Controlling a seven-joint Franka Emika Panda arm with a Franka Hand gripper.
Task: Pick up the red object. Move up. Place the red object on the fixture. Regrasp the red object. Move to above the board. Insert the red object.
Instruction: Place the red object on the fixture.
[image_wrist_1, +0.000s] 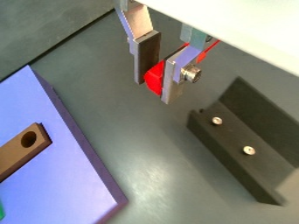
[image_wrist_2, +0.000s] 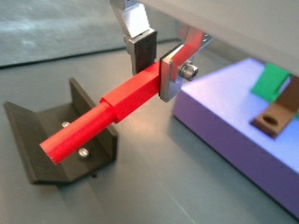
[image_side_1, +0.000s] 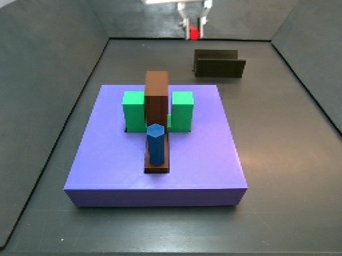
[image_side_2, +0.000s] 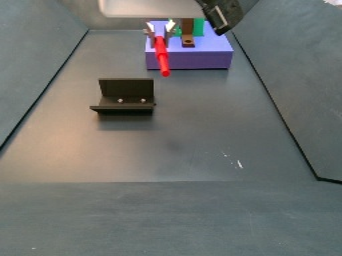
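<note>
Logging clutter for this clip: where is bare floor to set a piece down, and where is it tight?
Bare floor is widest on the near side of the fixture in a side view. It is tight between the fixture and the board, where the gripper holds the red object above the floor. The board top is crowded by green blocks.

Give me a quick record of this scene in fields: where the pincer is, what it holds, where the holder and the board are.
pincer: raised above the floor, closed on one end of the red peg
red peg: long red bar, held off the floor, free end sloping down over the holder in a wrist view
holder: dark L-shaped fixture, standing on the floor, nothing on it
board: purple slab carrying green blocks, a brown upright and a blue peg
task stage: peg lifted, not yet placed
</note>
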